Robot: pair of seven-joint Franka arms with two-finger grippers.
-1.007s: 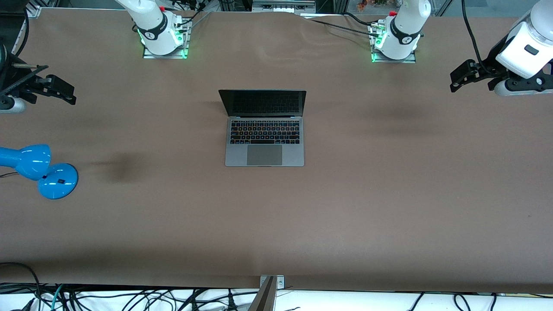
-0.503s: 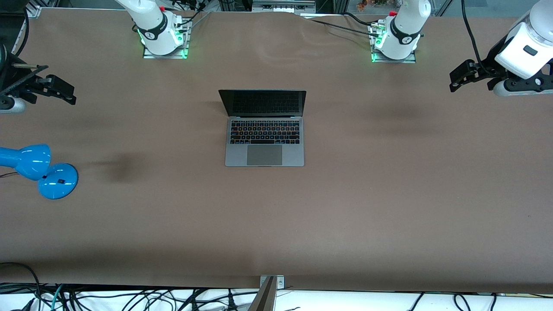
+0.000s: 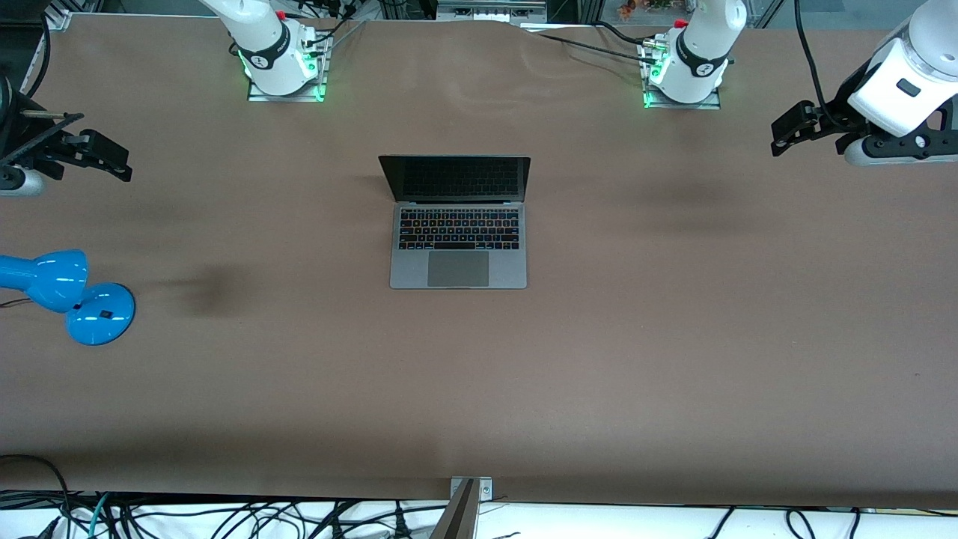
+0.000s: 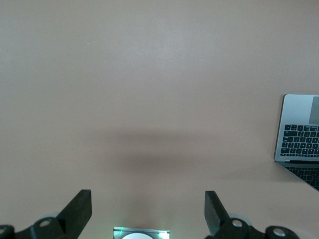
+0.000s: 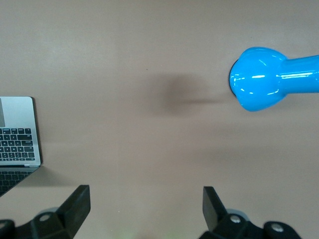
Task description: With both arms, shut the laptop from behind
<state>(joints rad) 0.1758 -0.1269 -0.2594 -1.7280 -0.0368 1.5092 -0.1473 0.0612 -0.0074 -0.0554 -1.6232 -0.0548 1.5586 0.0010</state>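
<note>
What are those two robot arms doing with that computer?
Nothing is touching the laptop yet. It sits open in the middle of the table, screen dark. The left gripper hangs over the table near its own end, jaws open and empty. The right gripper hangs over its end, jaws open and empty too, above a blue lamp. The job is to push the lid shut together, and that has not started.

Bright blue desk lamp [image 3: 67, 296] with round base and glossy head lying at the right arm's end of the brown table [image 3: 673, 337], tangled black cables [image 3: 224, 516] below the table's edge nearest the front camera
</note>
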